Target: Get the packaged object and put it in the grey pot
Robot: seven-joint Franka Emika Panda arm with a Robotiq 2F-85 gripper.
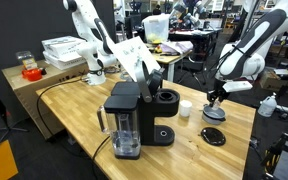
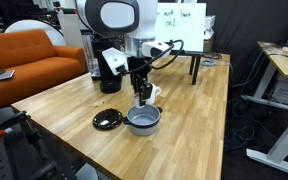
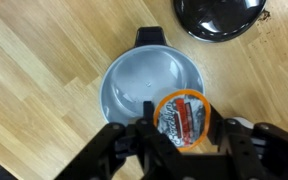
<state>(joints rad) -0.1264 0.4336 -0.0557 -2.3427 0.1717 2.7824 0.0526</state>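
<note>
Pincer (image 3: 182,132) is clenched on the packaged object (image 3: 182,115), a small round capsule with an orange rim and a silver-and-red printed top. It is gripped between the two dark fingers (image 3: 144,140) at the bottom of the wrist view. The capsule is seen over the near rim of the grey pot (image 3: 134,85), partly over the inside and partly over the rim. Contact with the pot cannot be told. A short black handle stub (image 3: 150,37) is seen on the pot's far side. The pot is stood upright on the wooden bench (image 3: 44,60).

In an exterior view the pincer (image 2: 142,97) is held pointing down just above the pot (image 2: 142,124). The capsule is seen there as a small whitish thing between the fingertips. A black disc (image 2: 108,120) is laid flat on the bench just beside the pot, not touching it. A white cup (image 2: 155,92) is stood behind the pincer. A black coffee machine (image 2: 109,68) is placed further back.

In an exterior view the pincer (image 1: 216,97) is seen above the pot (image 1: 215,113). The disc (image 1: 213,136) is nearer the camera, the cup (image 1: 185,108) is off to one side, and the coffee machine (image 1: 139,120) is well apart from the pot.
</note>
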